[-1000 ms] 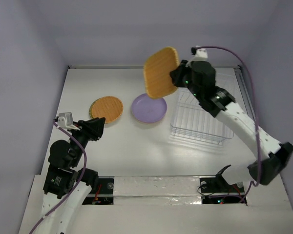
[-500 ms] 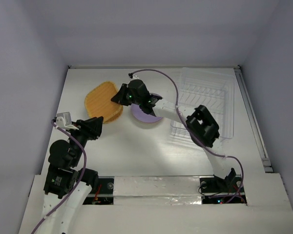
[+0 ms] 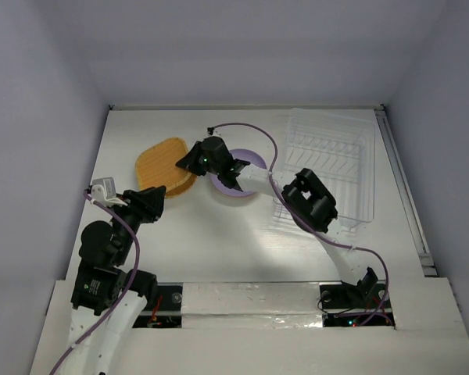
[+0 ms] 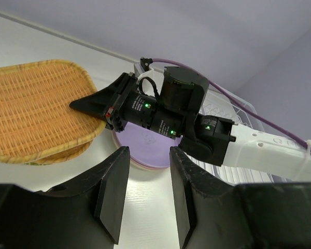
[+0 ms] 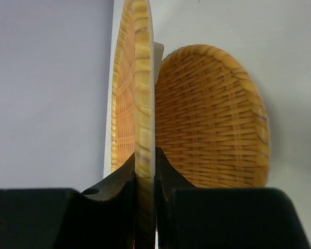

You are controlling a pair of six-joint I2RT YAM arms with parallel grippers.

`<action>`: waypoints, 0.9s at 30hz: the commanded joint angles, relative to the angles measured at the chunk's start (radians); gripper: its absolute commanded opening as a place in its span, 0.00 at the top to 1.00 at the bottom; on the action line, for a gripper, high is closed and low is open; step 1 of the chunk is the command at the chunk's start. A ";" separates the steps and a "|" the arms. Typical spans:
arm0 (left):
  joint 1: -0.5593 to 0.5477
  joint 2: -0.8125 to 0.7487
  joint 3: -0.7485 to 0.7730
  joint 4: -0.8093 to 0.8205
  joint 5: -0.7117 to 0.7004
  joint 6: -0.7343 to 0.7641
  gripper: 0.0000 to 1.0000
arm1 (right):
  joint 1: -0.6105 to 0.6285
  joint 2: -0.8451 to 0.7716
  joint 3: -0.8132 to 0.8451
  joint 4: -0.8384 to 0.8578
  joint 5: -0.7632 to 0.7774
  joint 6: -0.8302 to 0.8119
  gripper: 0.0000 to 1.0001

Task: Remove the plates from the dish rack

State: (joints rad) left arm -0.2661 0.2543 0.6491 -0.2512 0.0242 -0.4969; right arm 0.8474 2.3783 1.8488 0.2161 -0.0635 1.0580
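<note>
My right gripper (image 3: 187,162) is shut on the rim of the orange textured rounded-square plate (image 3: 158,160), holding it low over the round orange woven plate (image 3: 184,186) at the table's left middle. In the right wrist view the square plate's edge (image 5: 143,104) stands between the jaws, with the round plate (image 5: 212,119) behind it. A purple plate (image 3: 236,192) lies beside them, partly under my right arm. The wire dish rack (image 3: 336,156) at the right shows no plates. My left gripper (image 3: 152,201) is open with nothing in it, near the plates' front edge.
The left wrist view looks between its own fingers (image 4: 114,181) at the purple plate (image 4: 145,150), the square plate (image 4: 36,109) and the right gripper (image 4: 90,106). The right arm's purple cable (image 3: 254,133) loops over the table. Walls close in on three sides.
The right arm has swung the square plate from up beside the rack leftwards and down over the round woven plate. The left arm has not moved.
</note>
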 commanded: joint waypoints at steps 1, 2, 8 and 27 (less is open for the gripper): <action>0.008 0.016 0.011 0.049 0.011 -0.002 0.66 | 0.005 -0.050 -0.011 0.160 0.030 0.054 0.94; 0.008 0.016 0.009 0.049 0.011 -0.002 0.66 | 0.005 -0.054 -0.020 0.157 0.042 0.057 0.92; 0.008 0.020 0.009 0.050 0.013 -0.002 0.66 | 0.005 -0.059 -0.065 0.122 0.048 0.051 0.56; 0.008 0.014 0.011 0.046 0.010 -0.002 0.66 | 0.015 -0.234 -0.195 -0.104 0.263 -0.119 0.00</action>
State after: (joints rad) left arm -0.2661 0.2607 0.6491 -0.2512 0.0254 -0.4969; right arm 0.8524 2.2047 1.6646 0.1329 0.1280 0.9867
